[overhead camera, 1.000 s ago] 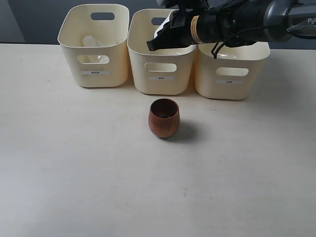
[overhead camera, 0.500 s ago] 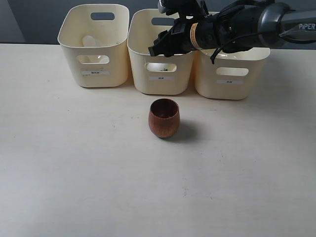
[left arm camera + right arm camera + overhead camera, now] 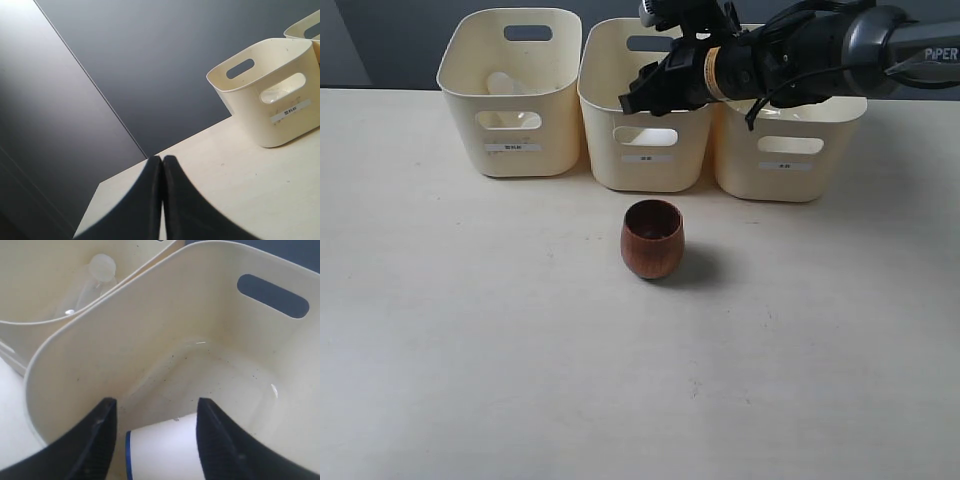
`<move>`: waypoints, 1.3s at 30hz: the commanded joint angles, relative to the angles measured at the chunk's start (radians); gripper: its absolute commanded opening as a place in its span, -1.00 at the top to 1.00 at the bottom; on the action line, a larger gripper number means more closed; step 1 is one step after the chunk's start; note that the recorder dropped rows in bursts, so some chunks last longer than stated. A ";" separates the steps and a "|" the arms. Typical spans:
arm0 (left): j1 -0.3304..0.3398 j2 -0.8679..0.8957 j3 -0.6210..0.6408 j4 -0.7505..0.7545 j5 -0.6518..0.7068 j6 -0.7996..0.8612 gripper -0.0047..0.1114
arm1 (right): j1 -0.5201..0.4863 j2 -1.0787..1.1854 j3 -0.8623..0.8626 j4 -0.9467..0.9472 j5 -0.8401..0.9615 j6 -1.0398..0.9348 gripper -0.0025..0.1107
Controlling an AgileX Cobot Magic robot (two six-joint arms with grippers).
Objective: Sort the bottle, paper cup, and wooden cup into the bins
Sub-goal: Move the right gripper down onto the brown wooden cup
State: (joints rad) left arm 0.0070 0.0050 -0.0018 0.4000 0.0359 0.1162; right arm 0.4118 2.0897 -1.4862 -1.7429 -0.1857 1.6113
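Step in hand: judged to be the end of the paper cup's drop-off. The wooden cup is the only thing not yet in a bin.
Right gripper (image 3: 156,405): fingers spread wide over the middle bin (image 3: 645,172), gripping nothing.
Paper cup (image 3: 162,452): low inside the middle bin beneath the spread fingers, seemingly on its side.
Bottle (image 3: 97,275): inside the left bin (image 3: 510,150).
Wooden cup (image 3: 652,238): upright on the table (image 3: 470,350), in front of the middle bin and apart from it.
Right bin (image 3: 785,180): its inside is hidden.
Left gripper (image 3: 161,162): fingers pressed together with nothing between them, off to the side of the left bin.
Doing it well: lift straight up so the fingers clear the rim without nudging the bin. Then descend on the wooden cup from above, spanning its rounded wall squarely, since the curve may slip.
Right wrist view: shows the paper cup inside the middle bin.
Exterior view only: shows the wooden cup, the right bin and the arm's reach.
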 commanded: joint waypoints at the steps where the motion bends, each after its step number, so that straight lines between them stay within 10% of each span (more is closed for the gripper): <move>1: 0.000 -0.005 0.002 -0.005 -0.006 -0.003 0.92 | -0.006 -0.007 -0.003 -0.001 -0.049 0.004 0.10; 27: 0.000 -0.005 0.002 -0.005 -0.006 -0.003 0.92 | -0.004 -0.439 0.401 -0.001 -0.569 -0.287 0.10; 39: 0.000 -0.005 0.002 -0.005 -0.006 -0.003 0.92 | -0.004 -0.439 0.561 -0.001 -0.483 -0.443 0.10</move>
State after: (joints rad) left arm 0.0070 0.0050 -0.0018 0.4000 0.0359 0.1162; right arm 0.4118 1.6556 -0.9505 -1.7466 -0.6770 1.1940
